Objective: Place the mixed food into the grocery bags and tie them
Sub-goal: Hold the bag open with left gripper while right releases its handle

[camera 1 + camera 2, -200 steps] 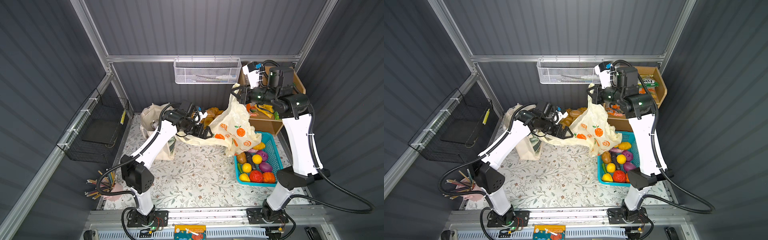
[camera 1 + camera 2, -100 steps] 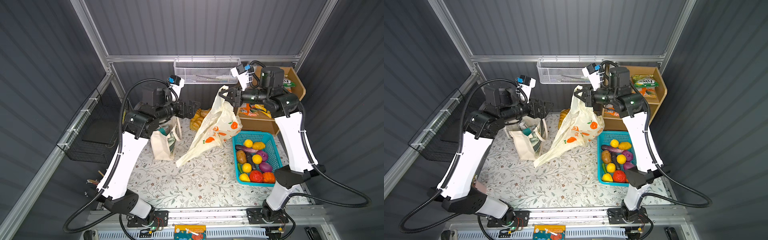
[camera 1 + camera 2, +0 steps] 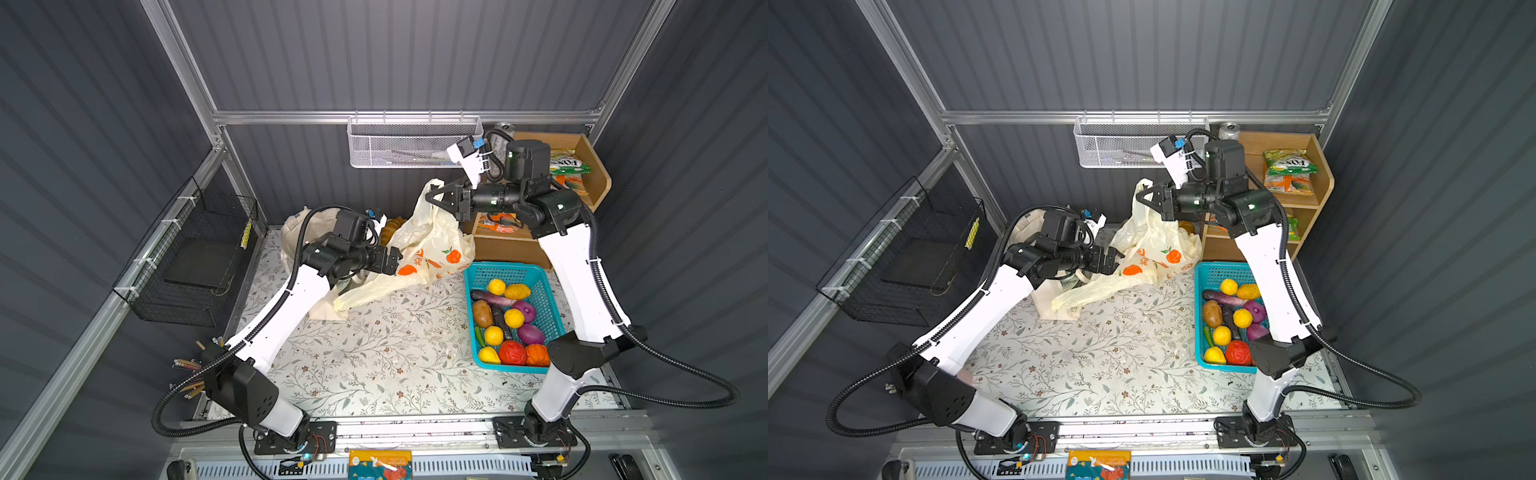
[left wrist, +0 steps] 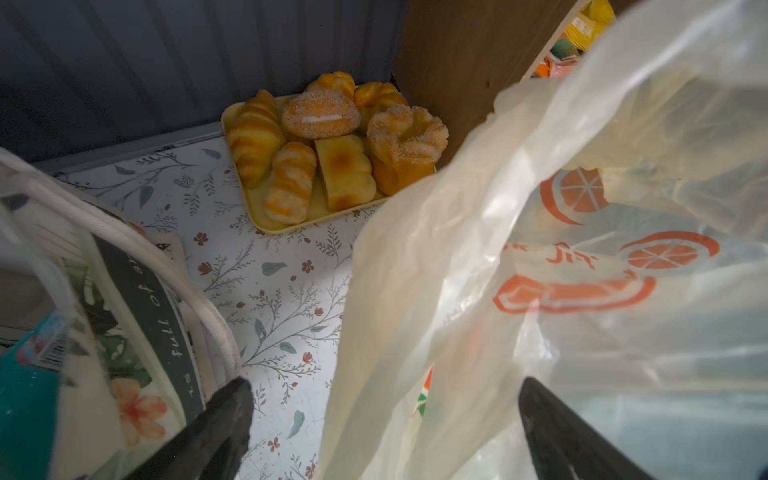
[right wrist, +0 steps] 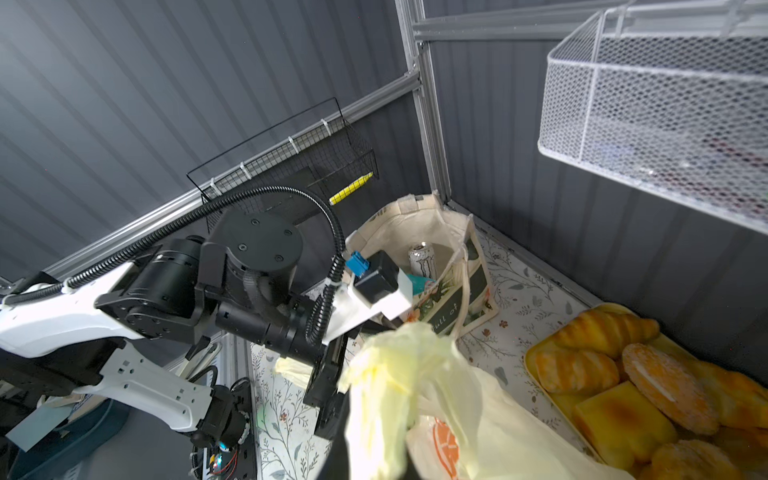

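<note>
Right pincer [image 3: 431,195] is clamped tight on a bunched handle of the plastic bag [image 3: 432,249], holding it up at 12 o'clock over the surface [image 3: 374,353]. The bag's tail trails toward the canvas tote [image 3: 293,232] at 10 o'clock. Left pincer [image 3: 392,261] gapes fully wide and empty, with loose film hanging between its fingers. That film looks feather-light, limp and slick, so it will likely crumple rather than hold a mouth open. Best bet is to pinch the free rim or second handle, not the smooth flank. Bread [image 4: 316,145] waits at 12 o'clock, and produce sits in the turquoise basket [image 3: 503,272] at 3.
</note>
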You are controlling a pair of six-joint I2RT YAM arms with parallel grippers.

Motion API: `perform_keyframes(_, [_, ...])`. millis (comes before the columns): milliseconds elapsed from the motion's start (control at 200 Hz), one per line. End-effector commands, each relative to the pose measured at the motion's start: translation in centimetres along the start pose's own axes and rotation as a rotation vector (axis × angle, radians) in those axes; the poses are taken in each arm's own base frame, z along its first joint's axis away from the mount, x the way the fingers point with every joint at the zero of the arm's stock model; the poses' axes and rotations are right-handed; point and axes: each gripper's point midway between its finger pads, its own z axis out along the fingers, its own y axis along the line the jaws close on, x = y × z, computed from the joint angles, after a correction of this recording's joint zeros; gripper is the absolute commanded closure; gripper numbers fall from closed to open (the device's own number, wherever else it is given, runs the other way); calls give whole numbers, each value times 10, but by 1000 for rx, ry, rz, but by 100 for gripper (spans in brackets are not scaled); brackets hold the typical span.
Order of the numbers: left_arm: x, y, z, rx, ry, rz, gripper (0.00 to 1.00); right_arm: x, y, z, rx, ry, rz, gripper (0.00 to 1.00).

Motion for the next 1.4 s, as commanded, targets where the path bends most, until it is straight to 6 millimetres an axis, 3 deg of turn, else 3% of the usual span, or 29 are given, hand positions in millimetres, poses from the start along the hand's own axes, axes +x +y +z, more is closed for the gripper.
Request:
perform_keyframes(0, [-37, -3, -18, -19, -134, 35, 0, 6, 10, -3, -35, 3, -25, 100])
perform_keyframes(135, [-42, -15, -3, 55, -127, 44, 0, 12, 10, -4, -31, 7, -29, 100])
perform_keyframes(305, [-26, -29, 11, 159, -87, 48, 0, 12, 14, -5, -42, 7, -32, 100])
perform_keyframes(450, [-16, -23, 21, 136, -67, 40, 0, 10, 22, -8, -72, 0, -37, 100])
perform_keyframes(590, [-26, -23, 31, 139, -92, 53, 0, 11, 32, -15, -86, -4, -48, 100])
perform_keyframes(670, [-32, -35, 33, 206, -101, 80, 1, 14, 30, -17, -61, -9, -53, 100])
perform_keyframes(715, [-32, -48, 32, 284, -99, 95, 8, 16, 26, -17, -36, -10, -59, 100])
perform_keyframes(765, [-29, -62, 29, 376, -92, 117, 22, 18, 19, -17, -7, -6, -56, 100])
perform_keyframes(876, [-21, -78, 22, 480, -69, 110, 68, 19, 5, -17, 23, -12, -32, 100])
perform_keyframes(956, [-22, -73, 18, 447, -81, 90, 100, 18, 0, -20, 32, -30, -22, 100])
perform_keyframes(1166, [-44, -33, -4, 176, -177, 17, 100, 28, -20, -30, 88, -62, 49, 95])
perform_keyframes(1191, [-47, -29, -8, 150, -189, 1, 100, 30, -24, -31, 104, -66, 63, 91])
perform_keyframes(1271, [-51, -20, -18, 92, -193, -31, 100, 41, -43, -39, 186, -61, 140, 59])
perform_keyframes(1336, [-48, -13, -21, 46, -154, -71, 100, 58, -64, -51, 260, -51, 252, 46])
perform_keyframes(1391, [-42, -9, -21, 22, -125, -99, 100, 75, -85, -69, 352, -83, 354, 41])
